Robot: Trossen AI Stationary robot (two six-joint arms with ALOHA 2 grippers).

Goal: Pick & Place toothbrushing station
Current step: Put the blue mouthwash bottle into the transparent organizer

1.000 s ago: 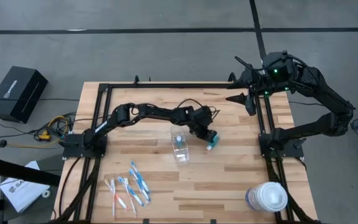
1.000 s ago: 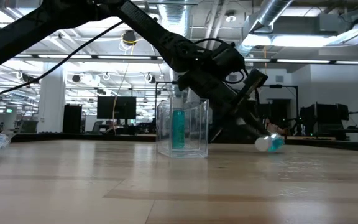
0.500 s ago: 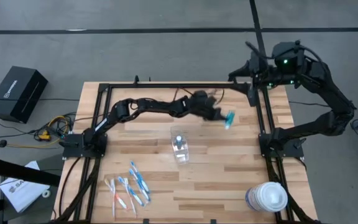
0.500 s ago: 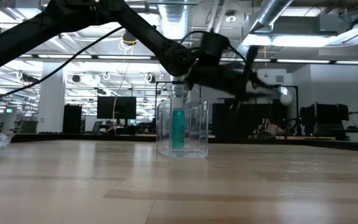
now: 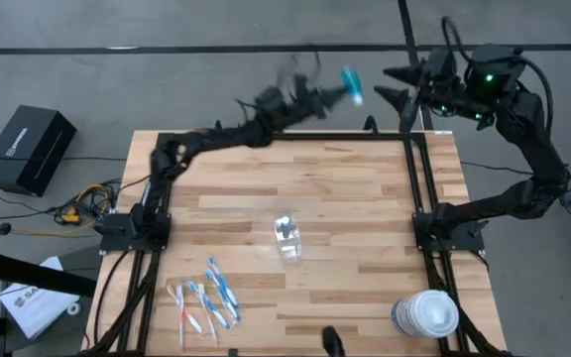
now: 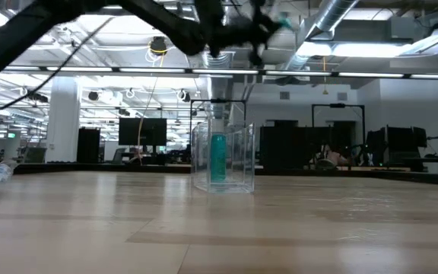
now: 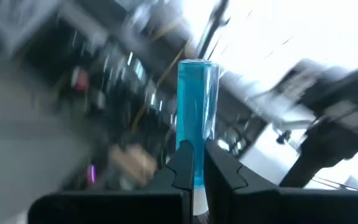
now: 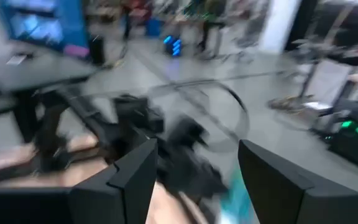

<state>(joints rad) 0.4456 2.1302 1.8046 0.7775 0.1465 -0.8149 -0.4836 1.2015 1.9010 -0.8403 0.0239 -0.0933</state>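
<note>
Left end effector [image 5: 333, 95] pinching a teal tube [image 5: 351, 84] high past the surface's [image 5: 365, 228] far edge, facing the right end effector [image 5: 398, 84], fingers spread; cup [image 5: 286, 236] mid-surface, toothbrushes [image 5: 206, 297] near front-left edge.

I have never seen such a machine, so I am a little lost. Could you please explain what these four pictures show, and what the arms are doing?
It is a robot with two dark arms at a wooden table. One picture looks straight down from above, one looks level across the table top, and two come from cameras on the wrists. On the table stand a clear cup with a teal tube inside, some toothbrushes and a white-lidded tub. The left gripper is raised above the table's far edge and holds a second teal tube. The right gripper is open, close beside it in the air.
</note>
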